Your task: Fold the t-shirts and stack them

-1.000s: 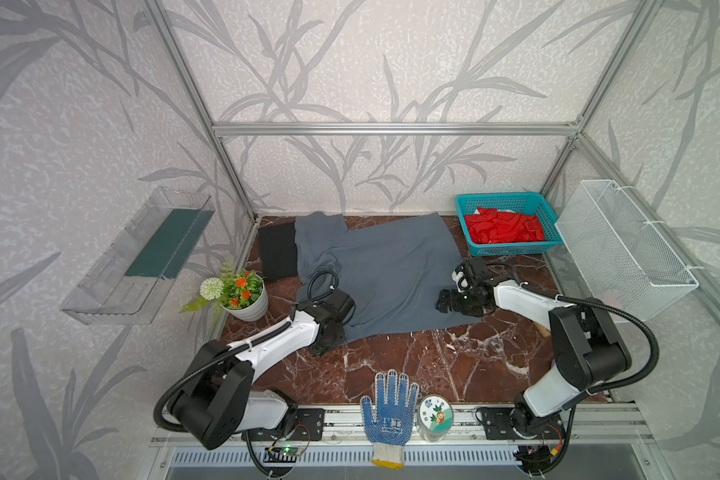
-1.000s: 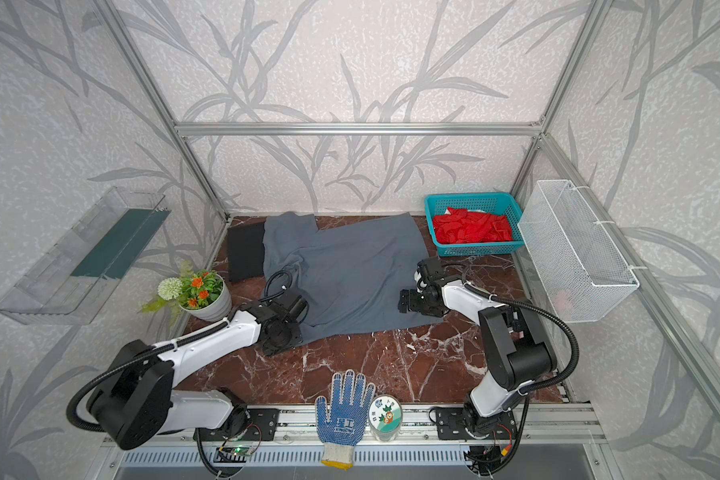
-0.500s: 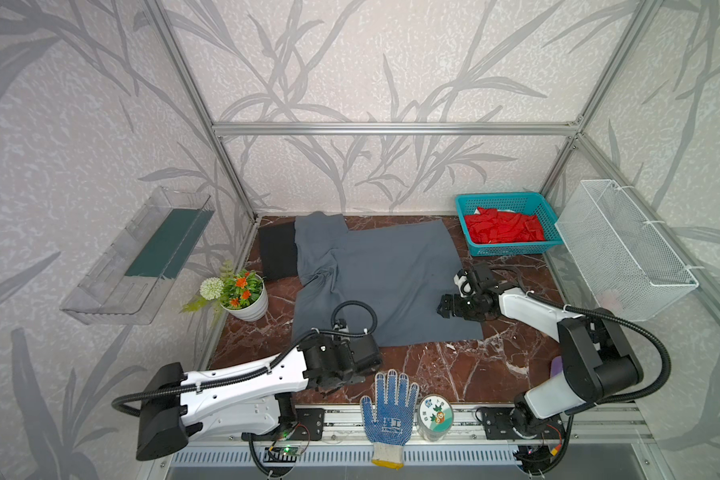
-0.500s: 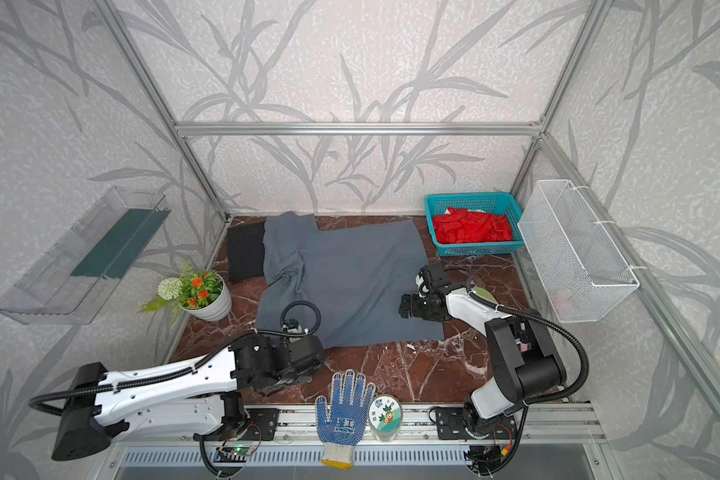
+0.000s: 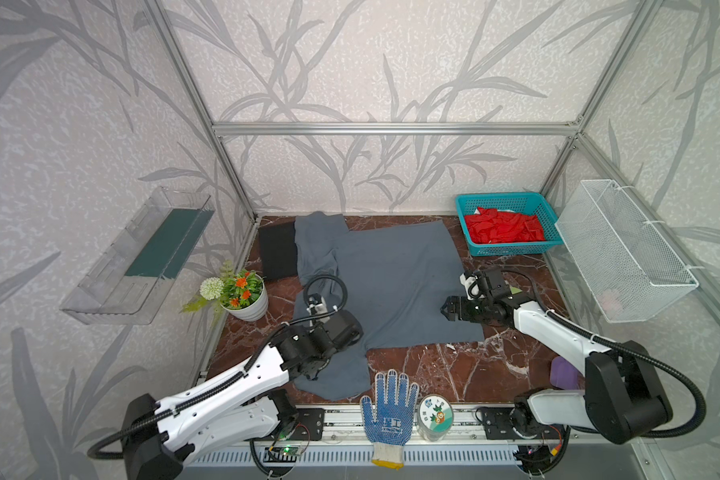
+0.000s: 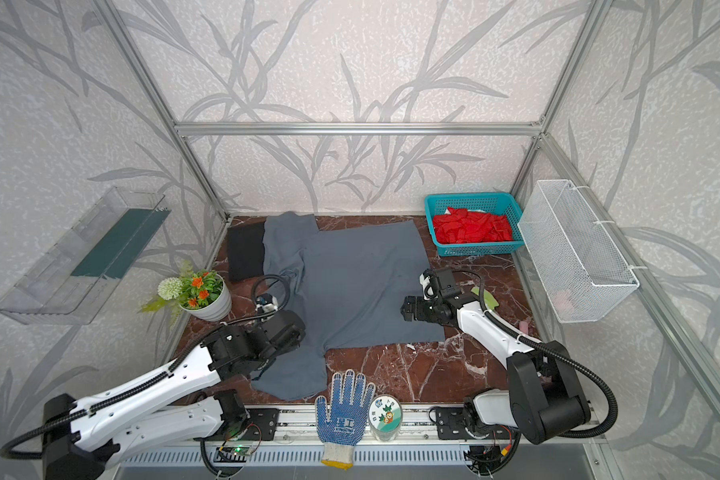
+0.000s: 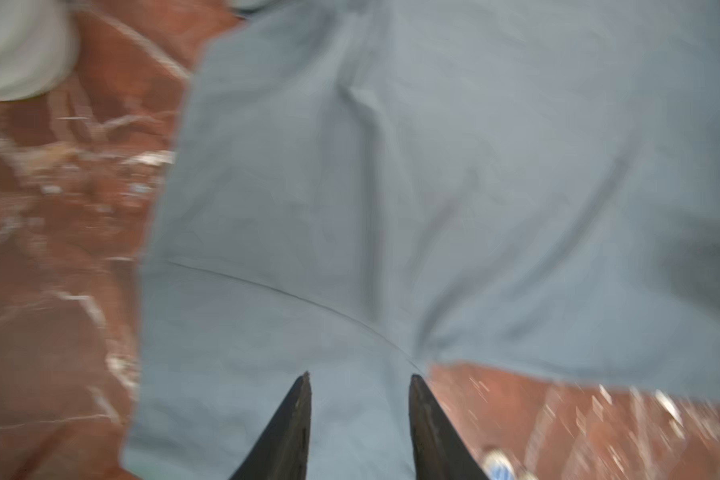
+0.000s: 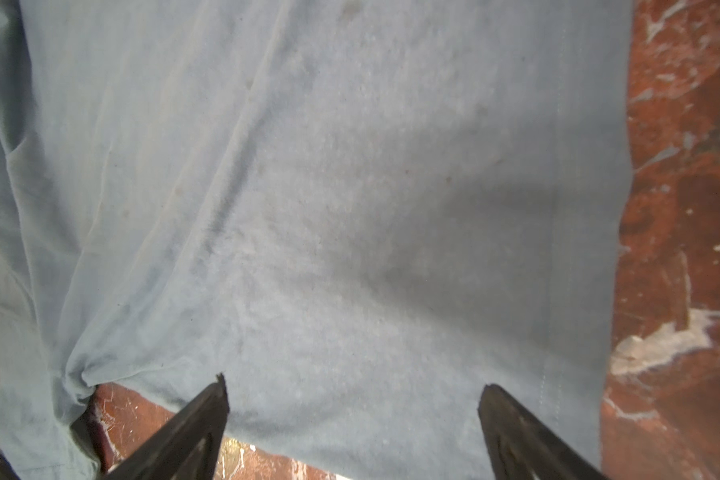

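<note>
Slate grey t-shirt (image 5: 391,286) lies spread over the middle of the worktop (image 5: 454,370), one sleeve trailing to the front edge; the black t-shirt (image 5: 277,257) sits folded in the back left corner, touching it. Both are light, limp cloth that will likely sag and drag, so pinch hems or sleeve edges, not the flat middle. Your left gripper (image 7: 360,376) hovers partly parted over the front sleeve, your right gripper (image 8: 354,382) wide apart over the shirt's right side, both empty.

I see grey leaf-print walls (image 5: 391,62) w/ alu frame (image 5: 391,128) across centre, red-brown marble floor (image 5: 454,370) bottom centre, clear shelf (image 5: 100,291) mid-left, white wire basket (image 5: 624,253) mid-right. Even light.
</note>
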Motion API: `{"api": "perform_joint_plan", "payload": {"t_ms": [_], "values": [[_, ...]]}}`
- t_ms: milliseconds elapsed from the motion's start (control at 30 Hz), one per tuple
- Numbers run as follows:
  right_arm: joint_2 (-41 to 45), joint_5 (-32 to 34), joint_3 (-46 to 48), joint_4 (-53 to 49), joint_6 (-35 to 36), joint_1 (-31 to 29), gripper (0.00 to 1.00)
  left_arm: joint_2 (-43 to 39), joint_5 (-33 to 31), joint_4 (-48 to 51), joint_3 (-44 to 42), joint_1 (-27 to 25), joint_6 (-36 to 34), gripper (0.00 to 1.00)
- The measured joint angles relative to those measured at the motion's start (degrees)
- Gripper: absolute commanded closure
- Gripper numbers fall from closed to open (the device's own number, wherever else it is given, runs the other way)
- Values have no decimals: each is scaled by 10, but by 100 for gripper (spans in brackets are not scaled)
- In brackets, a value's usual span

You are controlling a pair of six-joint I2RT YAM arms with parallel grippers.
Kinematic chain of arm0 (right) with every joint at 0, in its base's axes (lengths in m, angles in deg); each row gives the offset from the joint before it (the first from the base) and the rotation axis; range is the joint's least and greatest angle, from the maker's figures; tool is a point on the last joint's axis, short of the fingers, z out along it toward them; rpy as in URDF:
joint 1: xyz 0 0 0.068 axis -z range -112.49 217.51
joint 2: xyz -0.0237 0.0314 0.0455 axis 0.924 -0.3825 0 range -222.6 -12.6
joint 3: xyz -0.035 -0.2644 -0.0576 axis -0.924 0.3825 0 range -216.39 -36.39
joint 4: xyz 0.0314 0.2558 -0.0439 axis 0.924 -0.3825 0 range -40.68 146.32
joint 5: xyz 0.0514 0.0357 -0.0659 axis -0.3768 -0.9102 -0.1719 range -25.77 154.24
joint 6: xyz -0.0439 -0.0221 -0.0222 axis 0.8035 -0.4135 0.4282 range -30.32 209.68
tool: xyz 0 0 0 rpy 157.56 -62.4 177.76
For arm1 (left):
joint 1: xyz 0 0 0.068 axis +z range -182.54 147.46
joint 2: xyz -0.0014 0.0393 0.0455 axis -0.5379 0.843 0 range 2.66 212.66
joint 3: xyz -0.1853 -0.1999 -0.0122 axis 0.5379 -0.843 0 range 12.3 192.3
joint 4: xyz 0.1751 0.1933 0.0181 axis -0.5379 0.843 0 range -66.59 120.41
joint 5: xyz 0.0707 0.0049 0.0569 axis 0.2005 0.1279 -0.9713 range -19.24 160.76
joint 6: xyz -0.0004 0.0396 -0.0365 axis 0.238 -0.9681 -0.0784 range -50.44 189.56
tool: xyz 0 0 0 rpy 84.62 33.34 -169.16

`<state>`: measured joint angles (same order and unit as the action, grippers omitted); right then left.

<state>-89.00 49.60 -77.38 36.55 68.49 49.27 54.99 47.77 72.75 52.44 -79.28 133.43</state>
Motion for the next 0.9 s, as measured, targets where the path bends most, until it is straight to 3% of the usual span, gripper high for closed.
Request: {"api": "perform_joint_plan", "payload": {"t_ms": [67,133,433,600,900], "values": [[3,0,1,-9,0,-14,5,-15,17,-2,-44,58,-20,60],[3,0,1,-17,0,-32,5,-9,37,-2,-74,83,-33,60],[2,-5,1,-26,-13,-72,5,166,94,-96,-101,134,-86,60],[-13,-3,-4,-33,-14,-72,5,281,108,-143,-23,149,-122,61],[-43,6,-40,-42,-16,-71,5,509,152,-173,221,169,-204,64]]}}
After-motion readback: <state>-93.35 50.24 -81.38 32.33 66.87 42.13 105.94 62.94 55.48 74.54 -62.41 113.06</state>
